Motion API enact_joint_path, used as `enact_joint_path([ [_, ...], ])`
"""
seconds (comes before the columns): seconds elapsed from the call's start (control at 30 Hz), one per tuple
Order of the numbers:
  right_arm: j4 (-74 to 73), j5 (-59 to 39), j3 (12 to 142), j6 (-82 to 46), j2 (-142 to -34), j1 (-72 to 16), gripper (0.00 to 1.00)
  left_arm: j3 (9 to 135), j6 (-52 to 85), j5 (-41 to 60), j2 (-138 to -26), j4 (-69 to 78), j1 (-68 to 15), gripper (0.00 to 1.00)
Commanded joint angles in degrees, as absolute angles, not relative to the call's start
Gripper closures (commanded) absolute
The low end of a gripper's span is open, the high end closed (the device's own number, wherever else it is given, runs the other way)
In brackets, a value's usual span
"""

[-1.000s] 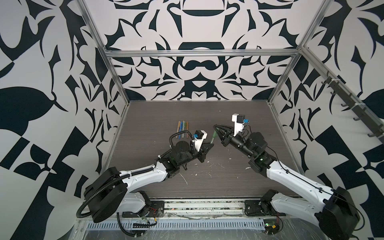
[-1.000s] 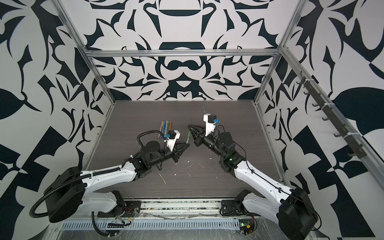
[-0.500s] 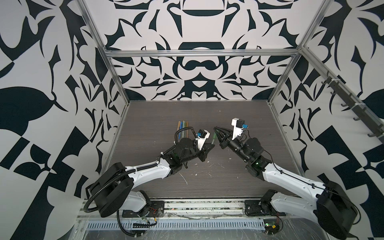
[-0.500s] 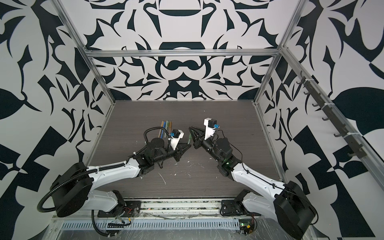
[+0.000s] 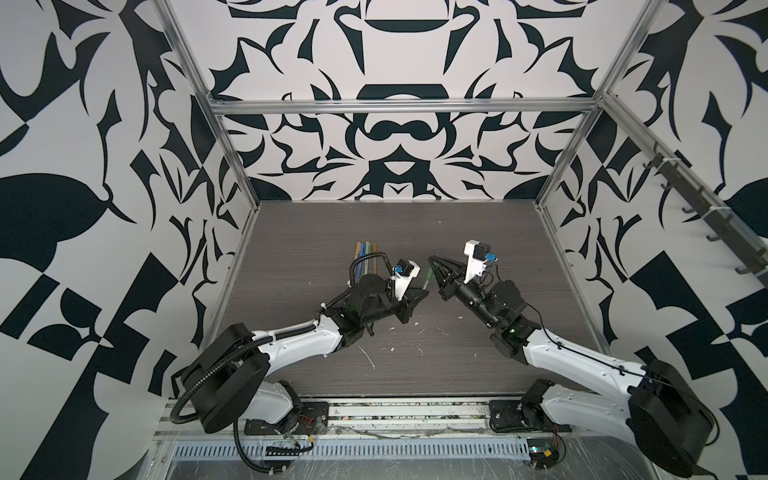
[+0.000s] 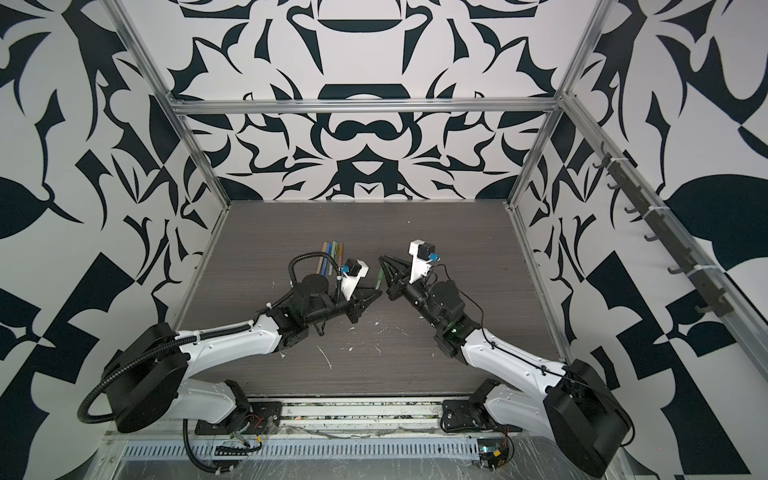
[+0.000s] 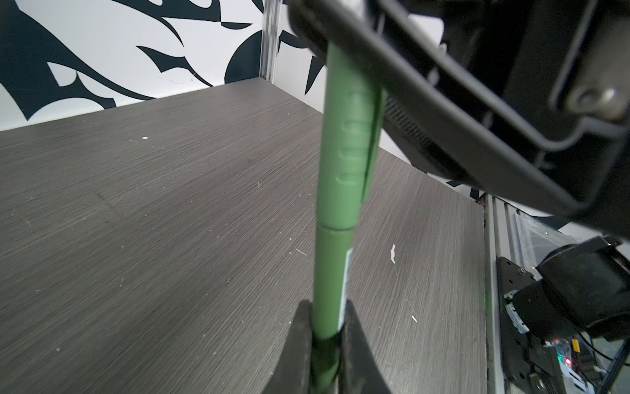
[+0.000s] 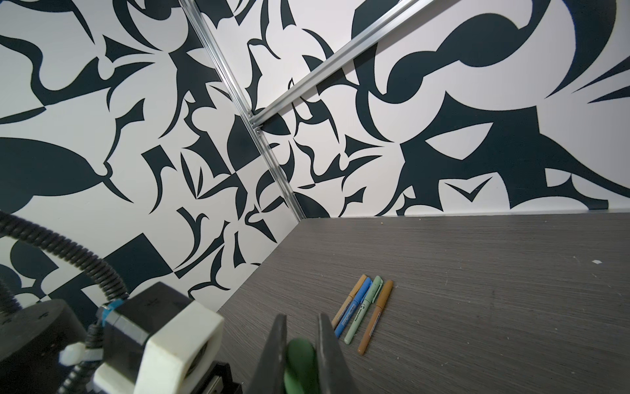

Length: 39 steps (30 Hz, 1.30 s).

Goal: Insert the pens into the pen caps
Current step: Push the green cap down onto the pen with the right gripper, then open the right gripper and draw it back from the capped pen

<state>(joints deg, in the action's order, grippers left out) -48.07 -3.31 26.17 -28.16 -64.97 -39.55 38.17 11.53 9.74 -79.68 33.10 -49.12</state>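
A dark green pen is held up off the table, and my left gripper is shut on its barrel. The matching dark green pen cap sits over the pen's front end, meeting the barrel at a seam. My right gripper is shut on this cap. In both top views the two grippers meet tip to tip at mid-table, left and right, with a short green stretch of the pen showing between them.
Several capped pens, tan, blue, pale green and ochre, lie side by side at the back left of the table. White flecks dot the dark tabletop in front of the arms. Patterned walls enclose three sides.
Both grippers have drawn closer together, so less of the green pen shows between them. The left arm has come down a little. Both grips stay shut.
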Motion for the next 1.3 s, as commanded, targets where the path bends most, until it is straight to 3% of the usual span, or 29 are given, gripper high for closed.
enact_joint_path([
  [0.0, -22.6, -16.7, 19.7, -28.5, -68.8, -44.4, 1.00, 49.1, 14.7, 1.2, -73.5, 58.1, -44.6, 1.00],
  [0.43, -12.9, -13.2, 29.4, -26.9, -63.1, -44.5, 0.96, 38.9, 14.9, 6.8, -69.5, 43.6, -44.6, 1.00],
  [0.83, -6.7, -11.9, 40.3, -25.9, -59.3, -44.3, 0.83, 28.4, 16.9, 9.2, -60.1, 29.2, -44.7, 1.00],
  [1.1, -2.9, -7.3, 43.7, -24.5, -54.0, -44.2, 0.67, 26.2, 17.9, 9.0, -56.2, 25.5, -44.7, 1.00],
  [1.27, -1.2, -7.0, 44.6, -24.2, -53.4, -44.0, 0.66, 26.0, 18.2, 9.8, -54.4, 24.1, -44.7, 1.00],
])
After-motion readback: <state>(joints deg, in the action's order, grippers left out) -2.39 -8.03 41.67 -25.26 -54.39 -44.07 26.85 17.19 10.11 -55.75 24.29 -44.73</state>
